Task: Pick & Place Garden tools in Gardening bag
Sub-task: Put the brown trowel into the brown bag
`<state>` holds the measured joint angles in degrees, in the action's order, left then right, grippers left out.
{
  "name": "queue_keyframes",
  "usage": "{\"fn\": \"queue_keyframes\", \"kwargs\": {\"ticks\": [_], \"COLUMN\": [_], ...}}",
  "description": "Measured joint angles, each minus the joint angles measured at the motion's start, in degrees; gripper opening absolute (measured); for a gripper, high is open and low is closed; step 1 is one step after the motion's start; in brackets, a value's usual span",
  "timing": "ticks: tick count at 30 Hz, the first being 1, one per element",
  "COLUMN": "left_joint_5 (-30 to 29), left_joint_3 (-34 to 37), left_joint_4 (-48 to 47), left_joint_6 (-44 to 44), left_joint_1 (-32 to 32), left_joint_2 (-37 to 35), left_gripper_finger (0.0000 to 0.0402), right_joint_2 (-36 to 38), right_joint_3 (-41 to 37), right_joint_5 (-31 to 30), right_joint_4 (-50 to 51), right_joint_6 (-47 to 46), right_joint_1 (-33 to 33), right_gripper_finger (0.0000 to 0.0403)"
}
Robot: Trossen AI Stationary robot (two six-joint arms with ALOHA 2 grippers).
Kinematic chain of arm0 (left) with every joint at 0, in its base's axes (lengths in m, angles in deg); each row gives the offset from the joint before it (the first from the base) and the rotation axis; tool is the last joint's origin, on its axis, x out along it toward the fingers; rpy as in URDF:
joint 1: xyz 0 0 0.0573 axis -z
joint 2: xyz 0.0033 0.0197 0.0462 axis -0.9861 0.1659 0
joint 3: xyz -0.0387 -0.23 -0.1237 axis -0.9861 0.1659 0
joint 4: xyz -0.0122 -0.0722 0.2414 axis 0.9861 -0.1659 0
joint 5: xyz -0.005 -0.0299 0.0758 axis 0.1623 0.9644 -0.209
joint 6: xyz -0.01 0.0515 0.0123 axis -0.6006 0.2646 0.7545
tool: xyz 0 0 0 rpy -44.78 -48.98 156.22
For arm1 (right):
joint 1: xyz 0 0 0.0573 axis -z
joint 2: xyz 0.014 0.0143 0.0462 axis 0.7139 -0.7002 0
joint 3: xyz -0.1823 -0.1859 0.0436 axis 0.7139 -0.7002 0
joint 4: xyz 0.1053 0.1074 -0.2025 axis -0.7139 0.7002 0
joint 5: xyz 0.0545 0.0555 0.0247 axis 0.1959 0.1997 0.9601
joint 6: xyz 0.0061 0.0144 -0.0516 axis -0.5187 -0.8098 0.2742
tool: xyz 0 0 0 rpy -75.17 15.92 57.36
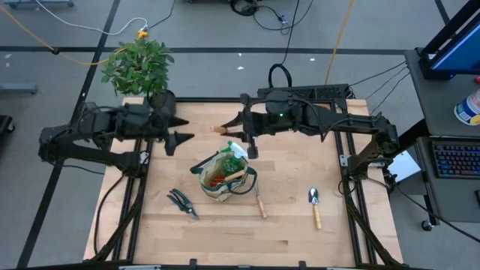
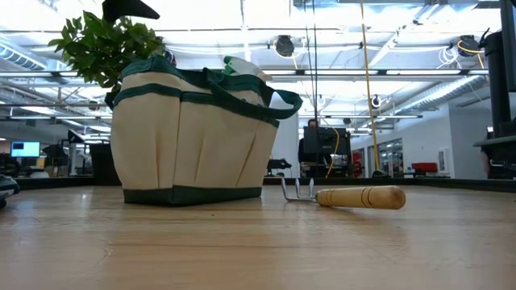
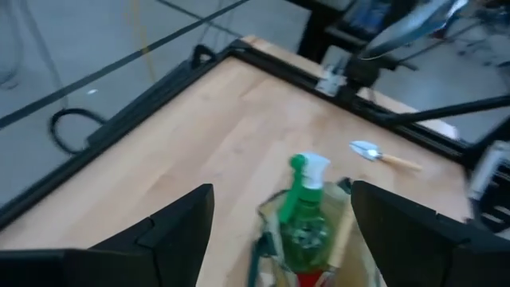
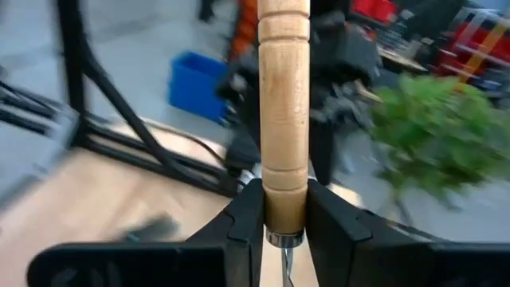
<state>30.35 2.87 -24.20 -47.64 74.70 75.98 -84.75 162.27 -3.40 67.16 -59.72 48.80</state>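
From above, the gardening bag is seen mid-table with the spray bottle in it; shears, a rake and a trowel are laid around it on the table; at table height, the rake is found just beside the bag; the left gripper is opening to the left of the bag; a wooden tool handle is clenched by the right gripper.
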Motion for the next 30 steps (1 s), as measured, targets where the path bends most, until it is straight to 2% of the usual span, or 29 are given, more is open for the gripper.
{"fn": "queue_keyframes", "kwargs": {"ticks": [4, 13, 24, 30], "left_joint_5": [-0.5, -4.8, -15.9, -17.9], "left_joint_3": [6.4, 18.9, 25.0, 30.2], "left_joint_4": [5.7, 17.1, 17.8, 25.1], "left_joint_6": [-1.0, -2.4, -5.4, -6.6], "left_joint_1": [4.5, 16.0, 30.6, 34.8], "left_joint_2": [-3.5, -10.4, -11.4, -11.8], "left_gripper_finger": [0.0304, 0.0306, 0.0308, 0.0308], "right_joint_2": [-0.5, -2.3, -7.9, -11.5], "right_joint_3": [0.0, 0.0, 0.0, -1.3], "right_joint_5": [5.8, 13.0, 13.2, 13.4], "right_joint_4": [-4.1, -8.5, -12.0, -15.6], "right_joint_6": [-4.4, -13.4, -15.6, -18.6], "right_joint_1": [0.0, -1.8, -4.1, -4.2], "right_gripper_finger": [0.0062, 0.0062, 0.0062, 0.0062]}}
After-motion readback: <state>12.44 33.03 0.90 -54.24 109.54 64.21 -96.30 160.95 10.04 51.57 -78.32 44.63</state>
